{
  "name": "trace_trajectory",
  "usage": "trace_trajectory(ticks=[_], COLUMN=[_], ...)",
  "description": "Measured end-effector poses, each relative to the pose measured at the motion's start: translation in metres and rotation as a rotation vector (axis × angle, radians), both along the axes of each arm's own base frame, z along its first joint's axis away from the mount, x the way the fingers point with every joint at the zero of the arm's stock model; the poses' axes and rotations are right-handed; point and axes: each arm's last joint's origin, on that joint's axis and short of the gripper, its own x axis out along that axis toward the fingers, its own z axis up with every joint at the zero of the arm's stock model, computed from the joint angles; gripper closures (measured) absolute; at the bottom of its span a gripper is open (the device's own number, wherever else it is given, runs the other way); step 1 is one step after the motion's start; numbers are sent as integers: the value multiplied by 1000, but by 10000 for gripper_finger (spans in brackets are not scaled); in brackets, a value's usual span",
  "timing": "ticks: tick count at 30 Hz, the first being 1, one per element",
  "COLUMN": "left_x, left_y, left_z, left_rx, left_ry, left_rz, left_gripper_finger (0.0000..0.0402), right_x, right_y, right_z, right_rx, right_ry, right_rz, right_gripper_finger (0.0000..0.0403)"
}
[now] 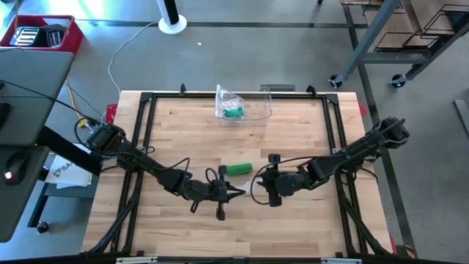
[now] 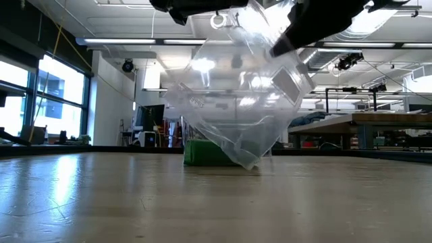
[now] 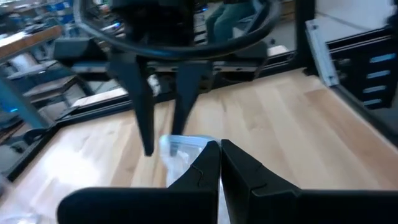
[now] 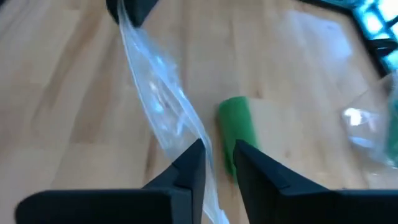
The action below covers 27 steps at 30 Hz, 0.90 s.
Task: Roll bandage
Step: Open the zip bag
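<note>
The left gripper has its jaws closed on one end of a clear plastic wrapper, and the right gripper is closing its narrow jaws on the other end; the film hangs stretched between them above the counter. The green bandage roll lies on the wood just beside both grippers, on the side toward the clear bin. That bin, well apart, holds a bagged green roll.
</note>
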Motion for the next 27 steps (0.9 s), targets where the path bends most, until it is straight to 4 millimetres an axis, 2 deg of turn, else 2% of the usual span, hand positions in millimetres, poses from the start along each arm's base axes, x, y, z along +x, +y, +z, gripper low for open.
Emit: trace_trajectory(ticks=[2, 6, 10, 12, 17, 18, 20, 22, 23, 24, 27], left_x=[-1, -1, -4, -9, -26, -29, -34, -36, -36, -35, -30], left_y=[-2, -2, 1, 4, 8, 9, 11, 12, 13, 13, 17], left_z=[0, 1, 3, 9, 35, 40, 51, 58, 59, 60, 58], left_rx=[0, 19, 44, 65, 91, 90, 88, 85, 86, 85, 93], left_ry=[-2, -7, 6, 15, -27, -42, -67, -83, -85, -87, -78], left_rz=[-26, 19, 83, 127, 273, 290, 292, 267, 239, 208, 131], left_gripper_finger=[401, 398, 367, 344, 300, 294, 287, 284, 283, 283, 283], right_x=[-1, -2, -4, -6, -3, -1, 3, 5, 6, 6, 10], right_y=[1, 6, 8, 5, -6, -6, -4, -1, 0, -1, -11], right_z=[-1, -3, -3, -1, 23, 26, 28, 25, 25, 26, 30], right_rx=[23, 101, 136, 93, -137, -138, -49, 124, 166, 147, -5], right_ry=[24, 77, 91, 99, -60, -72, 16, 111, 128, 114, -2], right_rz=[35, 152, 165, 108, -254, -252, -36, 233, 293, 279, -23], right_gripper_finger=[337, 391, 396, 400, 401, 401, 402, 402, 402, 402, 402])
